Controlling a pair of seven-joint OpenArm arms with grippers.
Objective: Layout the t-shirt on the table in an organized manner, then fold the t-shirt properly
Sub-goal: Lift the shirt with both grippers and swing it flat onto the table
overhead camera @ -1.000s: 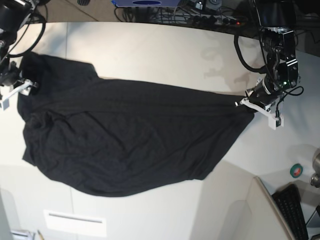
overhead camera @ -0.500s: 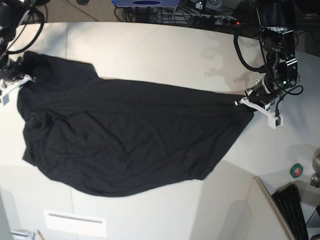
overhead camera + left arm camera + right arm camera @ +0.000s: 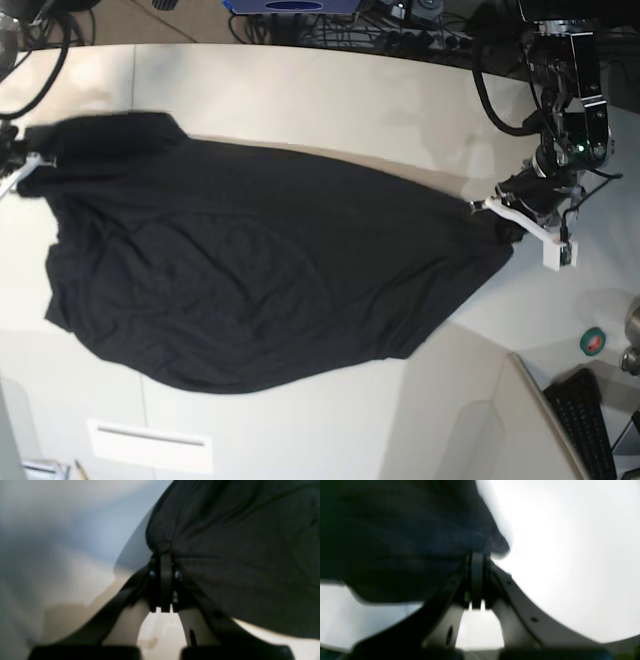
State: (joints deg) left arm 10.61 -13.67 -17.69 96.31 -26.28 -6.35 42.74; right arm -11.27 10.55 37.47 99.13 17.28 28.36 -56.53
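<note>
The black t-shirt [image 3: 260,270] lies spread across the off-white table [image 3: 330,100], plain side up; no print shows. My left gripper [image 3: 500,212], on the right of the base view, is shut on the shirt's right edge; the left wrist view shows its jaws pinching bunched black cloth [image 3: 225,542]. My right gripper [image 3: 30,165], at the far left, is shut on the shirt's upper left corner, lifted and blurred. The right wrist view shows the cloth [image 3: 407,535] clamped between the shut jaws.
A small white rectangular plate [image 3: 150,445] lies near the front edge. A green tape roll [image 3: 593,342], a metal object [image 3: 632,345] and a keyboard [image 3: 590,420] sit at the right. Cables and devices [image 3: 400,30] line the back edge.
My right gripper has closed on the shirt's left corner and lifted it, stretching the top edge straighter. My left gripper has risen slightly, still holding the cloth.
</note>
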